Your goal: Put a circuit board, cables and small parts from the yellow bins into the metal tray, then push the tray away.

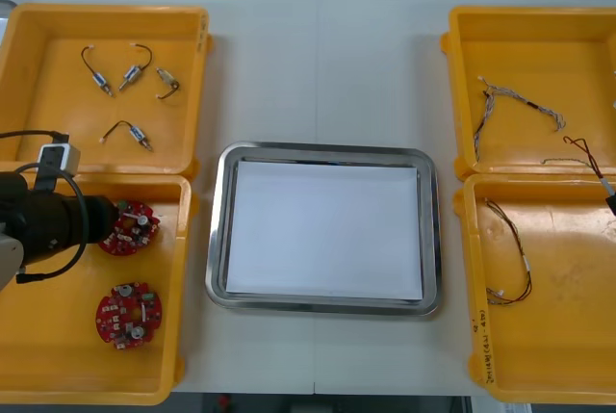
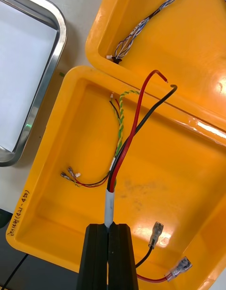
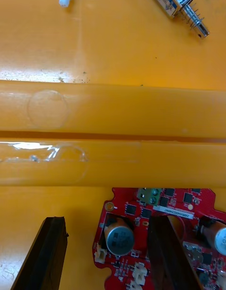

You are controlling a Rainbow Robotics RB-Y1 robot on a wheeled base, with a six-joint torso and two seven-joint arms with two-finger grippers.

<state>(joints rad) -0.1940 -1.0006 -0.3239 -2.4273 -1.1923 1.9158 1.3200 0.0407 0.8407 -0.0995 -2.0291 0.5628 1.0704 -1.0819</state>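
Left arm: extended in from the counter's left edge, lying low over the near left yellow bin (image 1: 178,269), wrist directed toward the metal tray (image 1: 217,240).
Left tool (image 3: 107,220): released, fingers (image 3: 44,252) set wide apart. One stood over bare bin floor, the other over the face of a circuit board (image 3: 141,210). Contact with the board could not be determined.
Circuit board: lay flat in the near left bin, close to the wall shared with the far left bin. A second circuit board (image 1: 128,315) lay apart from it, nearer the robot.
Right arm: positioned at the counter's right edge, at the seam between the two right bins.
Right tool (image 2: 109,228): clenched on a red and black cable (image 2: 134,130), gripped at its white sleeve and held over the near right bin (image 2: 49,149), its wire ends rising free.
Other cables: green and yellow cable (image 2: 121,108) on the near right bin's floor; twisted blue and white cable (image 2: 141,28) in the far right bin.
Small metal parts (image 1: 130,74): four, in the far left bin.
Metal tray: between the bins, white inside.
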